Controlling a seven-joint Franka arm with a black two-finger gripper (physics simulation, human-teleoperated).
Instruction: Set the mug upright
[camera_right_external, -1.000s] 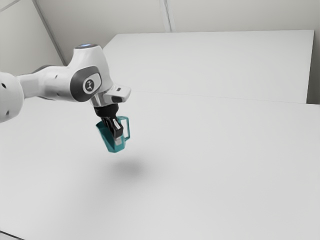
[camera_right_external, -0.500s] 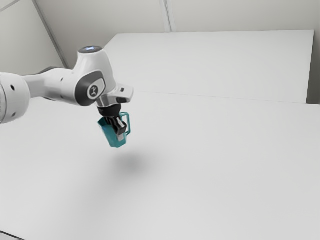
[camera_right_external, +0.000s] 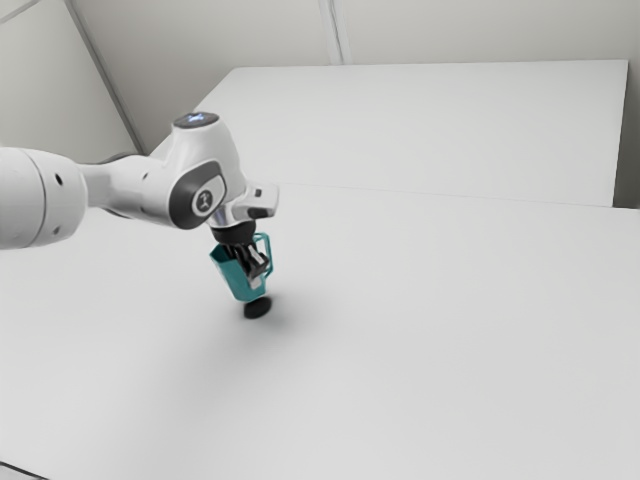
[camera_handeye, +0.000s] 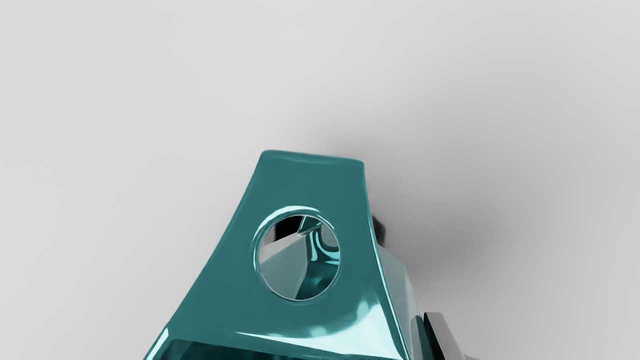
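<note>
1. Holding the mug (camera_right_external: 237, 281) in the gripper (camera_right_external: 257, 271), closed on its body; cannot read exact spread.
2. Tilts low over the worktop (camera_right_external: 420, 330), mouth up and slightly toward the exterior view's left.
3. Rotate to level, lower slowly, release only once seated flat.
4. Looks glossy, teal, rigid, with angular body and looped handle (camera_right_external: 269, 254); over smooth, pale, matte worktop.

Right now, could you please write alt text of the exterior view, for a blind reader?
The black gripper of a Franka arm holds a tilted teal mug, its handle toward the exterior view's right, over a dark shadow on a white table.
</note>
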